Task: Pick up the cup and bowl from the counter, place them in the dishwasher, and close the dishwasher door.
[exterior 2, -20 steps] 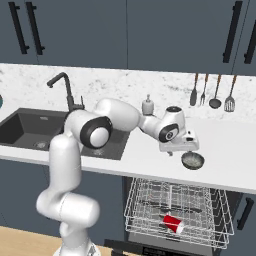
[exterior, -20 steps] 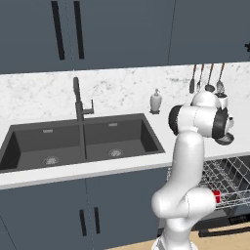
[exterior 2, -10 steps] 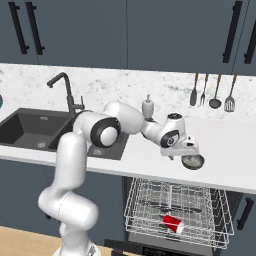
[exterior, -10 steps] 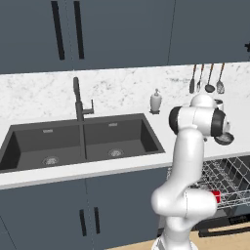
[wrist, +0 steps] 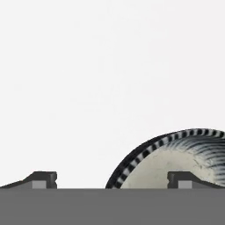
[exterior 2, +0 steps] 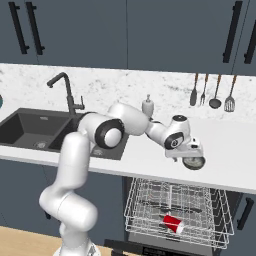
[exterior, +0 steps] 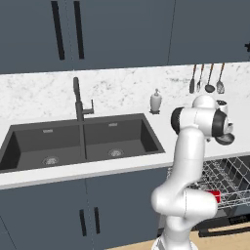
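Observation:
A bowl [exterior 2: 194,162] with a black-and-white striped rim rests on the white speckled counter [exterior 2: 235,150] above the dishwasher. My gripper [exterior 2: 192,154] hangs directly over it, open. In the hand view the bowl [wrist: 176,162] sits low on the right; one fingertip [wrist: 180,178] is over its pale inside, the other fingertip [wrist: 44,178] is outside, and the near rim lies between them. The red cup [exterior 2: 172,223] lies on its side in the pulled-out wire rack [exterior 2: 145,200]. The dishwasher door [exterior 2: 150,247] is folded down. From the left base view the bowl [exterior: 226,139] peeks out under the hand.
The dark double sink [exterior: 78,141] and black tap [exterior: 78,100] lie to the left. A soap dispenser [exterior 2: 147,106] stands at the backsplash and several utensils [exterior 2: 215,92] hang on the wall. Blue-grey cabinets [exterior: 93,215] sit below the counter.
The hand has dropped slightly and turned over the bowl. The bowl stays at about the same spot and the cup has not moved.

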Available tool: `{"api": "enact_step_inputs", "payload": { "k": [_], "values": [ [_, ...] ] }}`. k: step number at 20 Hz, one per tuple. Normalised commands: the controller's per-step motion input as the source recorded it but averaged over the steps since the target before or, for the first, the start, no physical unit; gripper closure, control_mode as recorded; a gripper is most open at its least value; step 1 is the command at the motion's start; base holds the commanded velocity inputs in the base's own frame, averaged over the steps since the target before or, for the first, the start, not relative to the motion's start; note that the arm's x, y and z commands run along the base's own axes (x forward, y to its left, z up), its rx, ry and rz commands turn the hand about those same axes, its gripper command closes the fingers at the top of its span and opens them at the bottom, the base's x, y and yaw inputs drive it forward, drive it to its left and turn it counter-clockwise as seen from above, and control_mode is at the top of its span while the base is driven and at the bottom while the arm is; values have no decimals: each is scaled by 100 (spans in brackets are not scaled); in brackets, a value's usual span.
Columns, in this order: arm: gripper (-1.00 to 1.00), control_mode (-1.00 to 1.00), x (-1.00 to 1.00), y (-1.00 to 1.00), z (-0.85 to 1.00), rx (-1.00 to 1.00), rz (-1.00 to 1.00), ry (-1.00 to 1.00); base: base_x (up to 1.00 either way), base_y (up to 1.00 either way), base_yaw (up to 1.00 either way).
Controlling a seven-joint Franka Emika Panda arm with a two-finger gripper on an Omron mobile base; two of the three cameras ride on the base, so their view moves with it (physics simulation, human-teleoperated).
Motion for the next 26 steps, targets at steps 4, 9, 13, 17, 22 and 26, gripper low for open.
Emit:
{"api": "enact_step_inputs", "payload": {
  "k": [4,9,13,17,22,26],
  "values": [
    [-100,-100,3,-30,0,5,0,0,0,0,0],
    [100,-100,0,-6,-12,1,0,2,0,0,0],
    [100,-100,0,0,-4,0,0,0,0,0,0],
    [100,-100,-16,10,0,0,0,0,0,0,0],
    [100,-100,-75,24,10,-7,3,-3,0,0,0],
    [100,-100,-100,26,19,-3,4,-16,0,0,0]
  ]
}}
